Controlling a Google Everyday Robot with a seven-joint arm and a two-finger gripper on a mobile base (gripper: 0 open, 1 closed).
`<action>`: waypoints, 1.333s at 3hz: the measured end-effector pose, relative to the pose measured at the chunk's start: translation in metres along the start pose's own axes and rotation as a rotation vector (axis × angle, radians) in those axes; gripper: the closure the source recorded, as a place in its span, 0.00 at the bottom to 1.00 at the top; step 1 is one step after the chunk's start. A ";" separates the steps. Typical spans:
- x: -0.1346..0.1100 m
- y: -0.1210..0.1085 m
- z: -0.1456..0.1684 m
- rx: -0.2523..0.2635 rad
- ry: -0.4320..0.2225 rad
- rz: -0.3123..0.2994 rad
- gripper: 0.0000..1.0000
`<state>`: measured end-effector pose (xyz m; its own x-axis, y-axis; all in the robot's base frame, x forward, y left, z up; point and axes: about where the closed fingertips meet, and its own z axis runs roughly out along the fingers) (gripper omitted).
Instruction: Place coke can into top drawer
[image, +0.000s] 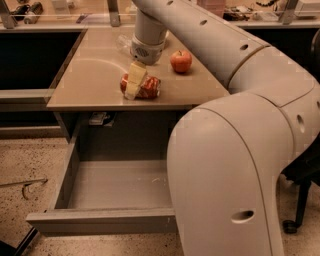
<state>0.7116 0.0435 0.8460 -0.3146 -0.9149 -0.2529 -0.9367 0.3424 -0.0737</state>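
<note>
The coke can (149, 87) lies on its side near the front edge of the tan tabletop (90, 85). It is red and dented. My gripper (135, 86) comes down from above and hovers close to the can. The top drawer (120, 184) is pulled open below the tabletop. Its grey floor is bare and its front panel (100, 221) faces the camera. My arm's large white body hides the drawer's right side.
A red apple (181, 61) stands on the tabletop to the right of the can. A clear plastic bottle (124, 42) lies behind the gripper. Dark cabinets flank the table, and a cluttered counter runs along the back. The speckled floor has a cable at the left.
</note>
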 end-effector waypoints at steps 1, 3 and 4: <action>0.000 0.000 0.000 0.000 0.000 0.000 0.00; 0.035 -0.031 0.018 0.080 0.002 0.144 0.00; 0.054 -0.037 0.027 0.089 0.039 0.222 0.19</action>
<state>0.7333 -0.0132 0.8091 -0.5183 -0.8223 -0.2348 -0.8273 0.5517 -0.1057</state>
